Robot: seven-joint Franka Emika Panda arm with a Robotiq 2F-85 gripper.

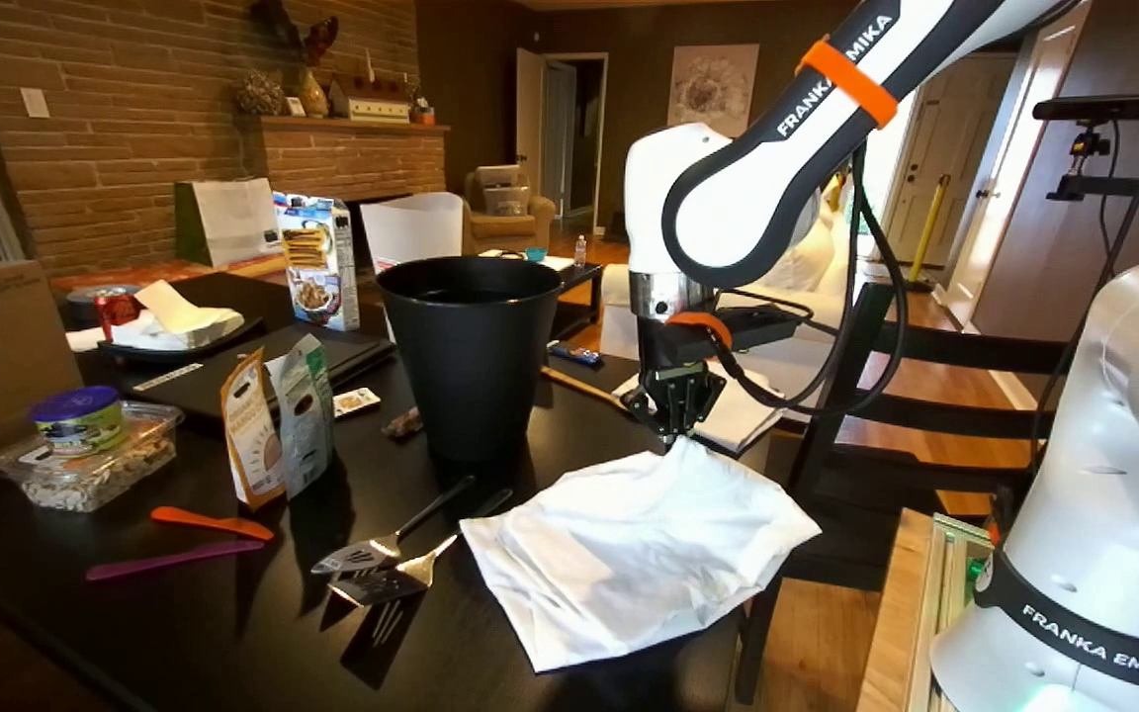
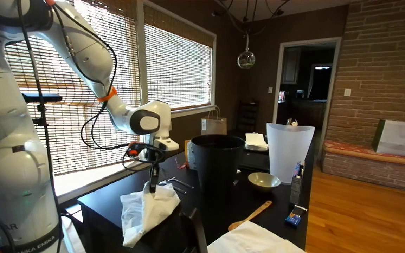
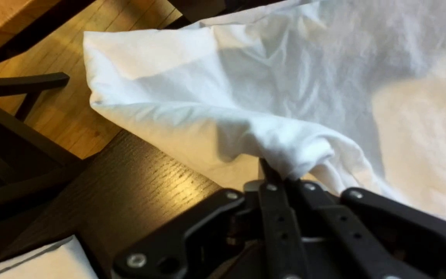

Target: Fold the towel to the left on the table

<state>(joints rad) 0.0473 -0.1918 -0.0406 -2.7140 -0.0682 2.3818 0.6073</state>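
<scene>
The white towel (image 1: 619, 564) lies wrinkled near the end of the dark table (image 1: 233, 643), and it shows in both exterior views (image 2: 160, 207). My gripper (image 1: 670, 435) points down at the towel's edge near the chair side. In the wrist view the gripper (image 3: 283, 176) is shut on a bunched fold of the towel (image 3: 323, 77). The pinched part is raised a little in a peak, and the rest spreads over the table. One towel corner reaches past the table edge above the floor. The fingertips are partly hidden by the cloth.
A tall black bin (image 1: 471, 366) stands close behind the towel. Two metal spatulas (image 1: 392, 569) lie beside it. A wooden spoon (image 2: 251, 216) and a white folded item (image 2: 255, 239) lie near the dark slatted chair (image 1: 945, 396). Snack pouches (image 1: 303, 415) stand farther off.
</scene>
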